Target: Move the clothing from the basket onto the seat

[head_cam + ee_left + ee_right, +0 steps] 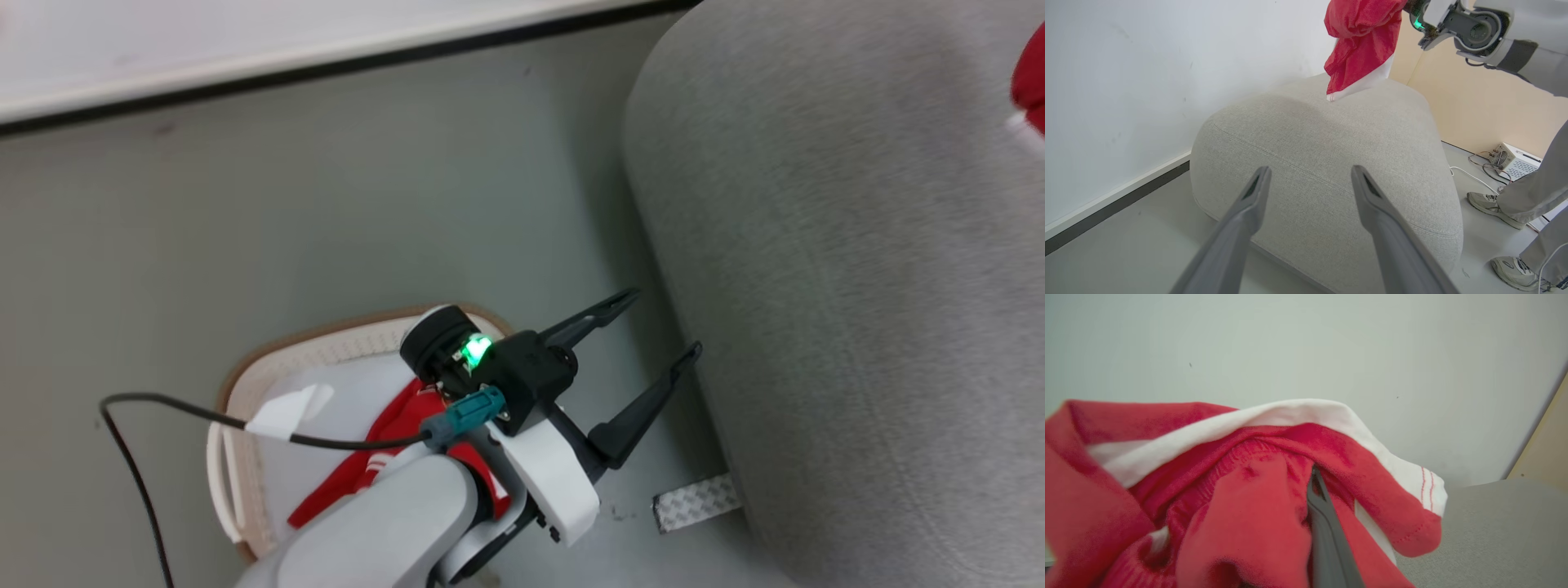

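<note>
Your left gripper (664,321) hangs between the cream-white perforated plastic basket with a brown rim (237,384), behind its wrist, and the large light-grey upholstered seat (857,286), just ahead of its fingertips. Soft red-and-white sports clothing (392,429) lies in the basket, under that forearm. Beyond the left gripper and to its right, your right gripper (1315,477) sits inside a second red-and-white garment (1359,41), which hangs onto the seat's far top.

Robot's left gripper (663,325) stood spread wide and empty, pale forearm angled up from below, right gripper (1315,475) hung high, pinched tight on clothing (1241,522)
</note>
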